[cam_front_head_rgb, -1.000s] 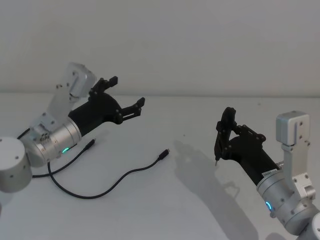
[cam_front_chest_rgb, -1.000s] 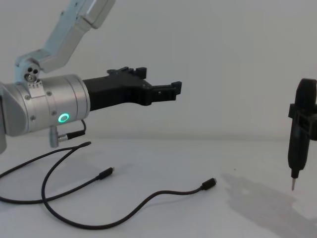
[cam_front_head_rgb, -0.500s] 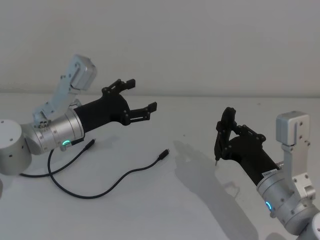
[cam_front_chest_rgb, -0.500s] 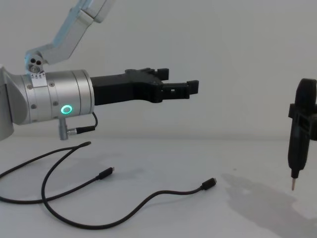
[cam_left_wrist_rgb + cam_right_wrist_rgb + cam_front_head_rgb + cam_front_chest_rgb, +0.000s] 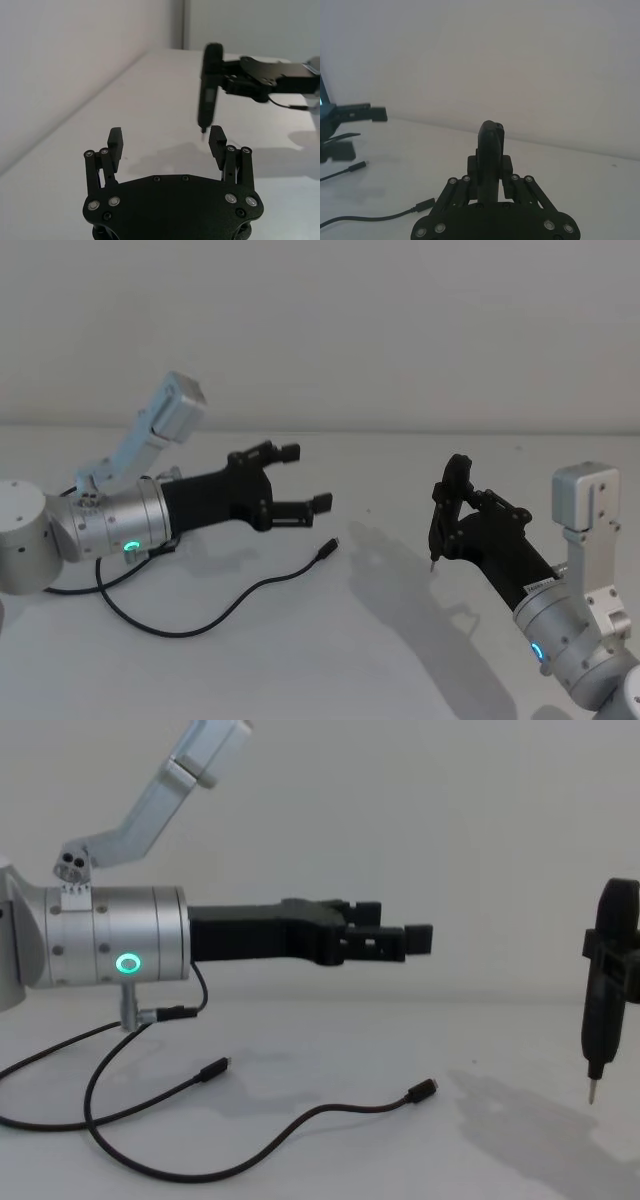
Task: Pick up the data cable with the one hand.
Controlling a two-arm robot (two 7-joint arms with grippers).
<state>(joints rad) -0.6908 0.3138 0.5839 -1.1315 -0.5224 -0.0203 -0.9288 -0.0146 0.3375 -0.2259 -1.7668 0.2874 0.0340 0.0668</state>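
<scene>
Black fingers of the left gripper are spread wide apart and hold nothing. They point toward the middle of the head picture, up in the air above the white table. Behind the fingers comes a flat black body. Behind that is a big round silver wrist with a small glowing green ring, at the left of the frame. In the chest picture the left gripper reaches in from the left edge, level and well above the table top. A short black wire hangs under the silver wrist.

The long thin black data cable lies flat on the table in a curvy line. One small dark plug lies just below the open fingers in the head picture. From there the cable bends down and left toward the silver wrist. In the chest picture the data cable runs along the bottom of the frame. No finger touches it.

The right gripper is narrow and black, and its fingers are closed around a black tool like a screwdriver. It sits at the right of the frame, apart from the cable, on a silver arm in the lower right corner.
</scene>
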